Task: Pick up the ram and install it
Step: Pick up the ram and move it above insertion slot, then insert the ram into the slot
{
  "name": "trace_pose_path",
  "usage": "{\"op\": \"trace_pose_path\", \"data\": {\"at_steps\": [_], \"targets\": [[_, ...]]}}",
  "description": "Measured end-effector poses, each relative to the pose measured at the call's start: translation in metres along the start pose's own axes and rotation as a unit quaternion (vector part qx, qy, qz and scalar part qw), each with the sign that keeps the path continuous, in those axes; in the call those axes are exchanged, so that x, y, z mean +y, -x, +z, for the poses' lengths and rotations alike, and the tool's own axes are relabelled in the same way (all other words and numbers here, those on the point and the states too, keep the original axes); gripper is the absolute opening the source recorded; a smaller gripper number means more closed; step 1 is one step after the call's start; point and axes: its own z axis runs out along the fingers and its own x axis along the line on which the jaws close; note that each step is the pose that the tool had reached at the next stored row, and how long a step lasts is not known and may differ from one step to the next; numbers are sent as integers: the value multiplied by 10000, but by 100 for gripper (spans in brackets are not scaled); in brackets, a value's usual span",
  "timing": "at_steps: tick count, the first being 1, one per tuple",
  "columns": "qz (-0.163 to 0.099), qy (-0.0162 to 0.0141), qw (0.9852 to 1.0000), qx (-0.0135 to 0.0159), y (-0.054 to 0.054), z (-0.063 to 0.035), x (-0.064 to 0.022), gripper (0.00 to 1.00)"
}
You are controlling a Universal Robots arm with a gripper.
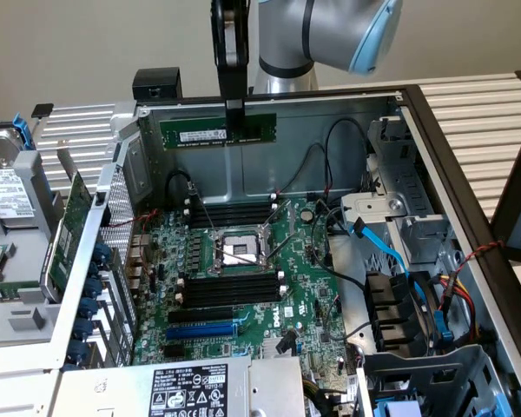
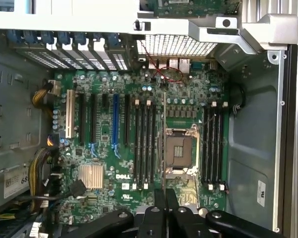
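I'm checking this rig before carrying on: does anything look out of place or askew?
Nothing looks damaged. The ram is off the board, held level by the gripper above the motherboard; the black memory slots sit empty.

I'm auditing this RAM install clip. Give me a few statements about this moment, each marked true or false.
1. The gripper grips the ram. True.
2. Black memory slots lie on both sides of the CPU socket. True.
3. The ram is seated in one of those slots. False: it is held in the air above the motherboard.
4. A cooler covers the CPU socket. False: the socket is bare.
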Motion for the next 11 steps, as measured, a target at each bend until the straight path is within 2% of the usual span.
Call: {"op": "trace_pose_path", "data": {"at_steps": [11], "targets": [[1,-1,10000,-1,37,40,-80,12]]}}
